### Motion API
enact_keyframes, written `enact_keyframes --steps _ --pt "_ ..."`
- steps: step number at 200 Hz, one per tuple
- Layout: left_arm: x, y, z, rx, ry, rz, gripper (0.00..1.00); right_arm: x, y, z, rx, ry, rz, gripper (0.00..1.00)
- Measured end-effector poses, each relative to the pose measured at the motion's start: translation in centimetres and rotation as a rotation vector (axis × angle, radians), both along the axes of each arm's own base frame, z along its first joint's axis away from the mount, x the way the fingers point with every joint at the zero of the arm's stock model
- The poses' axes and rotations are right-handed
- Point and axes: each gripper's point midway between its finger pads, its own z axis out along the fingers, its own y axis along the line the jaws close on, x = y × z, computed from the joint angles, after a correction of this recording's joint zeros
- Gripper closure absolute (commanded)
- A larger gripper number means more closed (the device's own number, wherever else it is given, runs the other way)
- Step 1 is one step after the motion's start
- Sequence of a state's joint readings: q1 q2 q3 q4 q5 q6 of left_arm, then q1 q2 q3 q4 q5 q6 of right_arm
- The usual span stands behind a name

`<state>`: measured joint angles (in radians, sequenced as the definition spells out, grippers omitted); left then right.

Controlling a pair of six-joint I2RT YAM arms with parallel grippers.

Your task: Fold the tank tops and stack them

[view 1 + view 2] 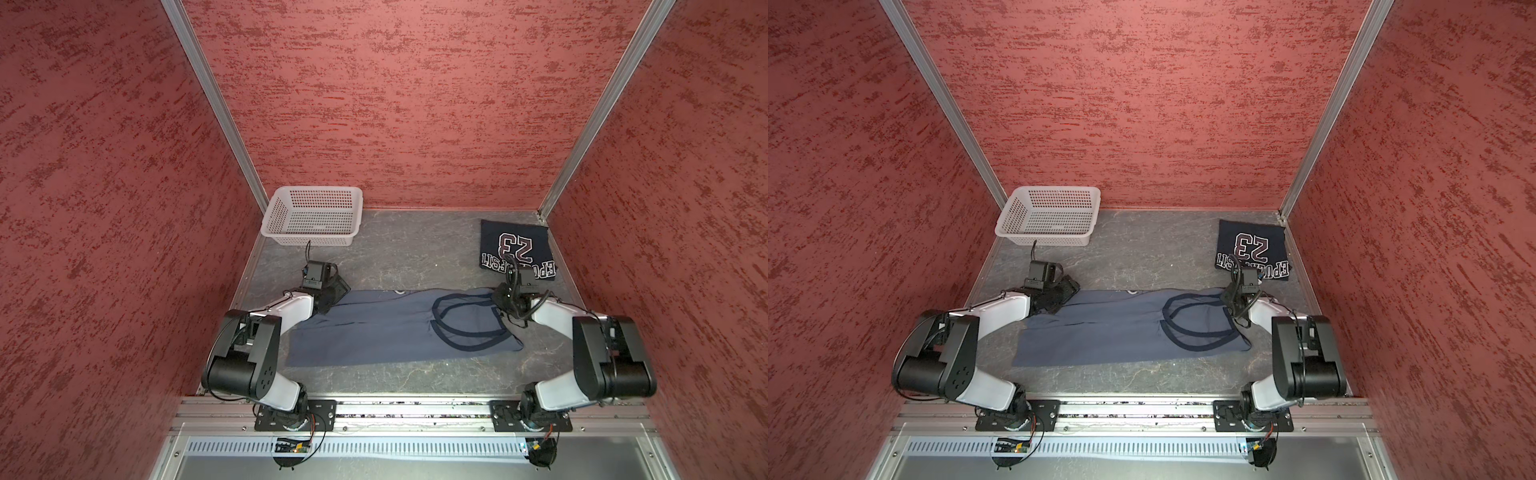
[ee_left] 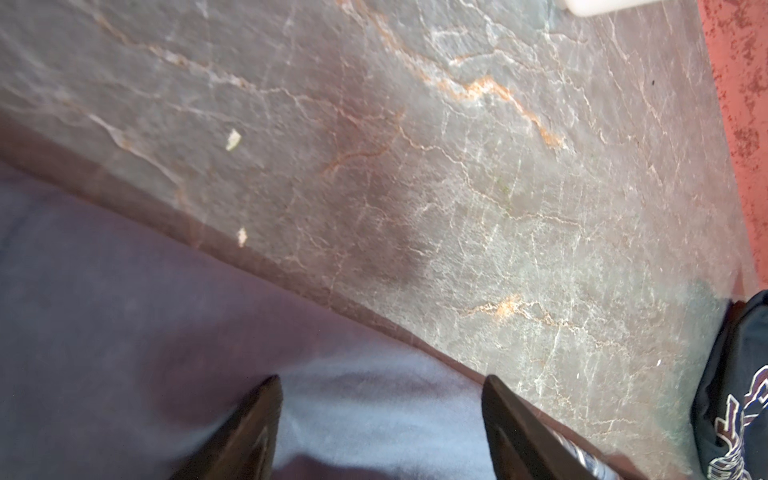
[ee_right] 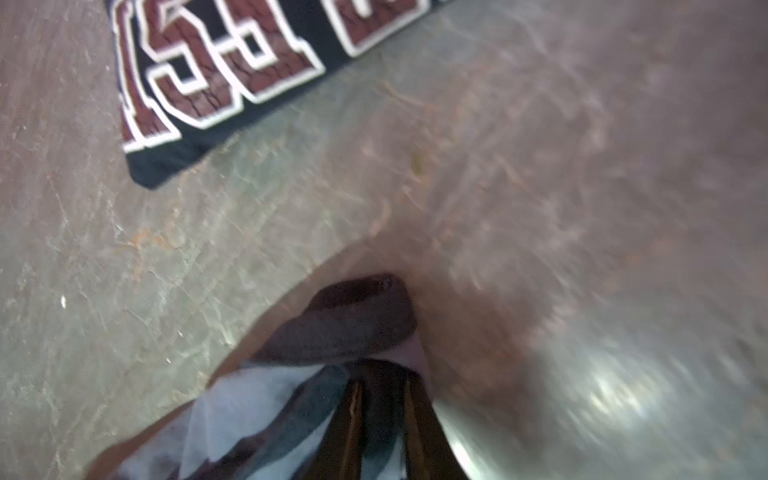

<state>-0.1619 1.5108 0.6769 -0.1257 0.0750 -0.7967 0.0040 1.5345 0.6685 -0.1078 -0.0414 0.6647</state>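
Top views evenly lit from above and sharp, with wide-angle splay toward the edges. Right wrist view motion-blurred, with glare on the tabletop. Left wrist view soft over the grey-blue tank top.

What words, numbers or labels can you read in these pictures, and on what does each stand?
"23": on the folded navy top, upside down in both top views.
Lettering beside the number on that top: partly hidden by the right arm, not readable whole.
White print on the grey-blue top: too small to read.
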Motion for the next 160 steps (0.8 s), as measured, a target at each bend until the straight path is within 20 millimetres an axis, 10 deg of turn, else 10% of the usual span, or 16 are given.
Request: enact_keyframes --steps 77,118,160 --pt "-1.2 1.7 0.3 0.059 0.075 -0.021 0.16 0.0 0.0 2.6 -0.034 -0.021 0.024 0.29" --pt "-1.0 1.0 2.3 0.116 0.073 -0.090 0.15 -0.5 1.4 5.8 -0.039 -0.097 0.073 0.27" --pt "-1.5 -4.0 4.5 0.159 0.028 -0.259 0.16 -1.7 5.0 3.1 -0.045 0.016 0.184 0.27"
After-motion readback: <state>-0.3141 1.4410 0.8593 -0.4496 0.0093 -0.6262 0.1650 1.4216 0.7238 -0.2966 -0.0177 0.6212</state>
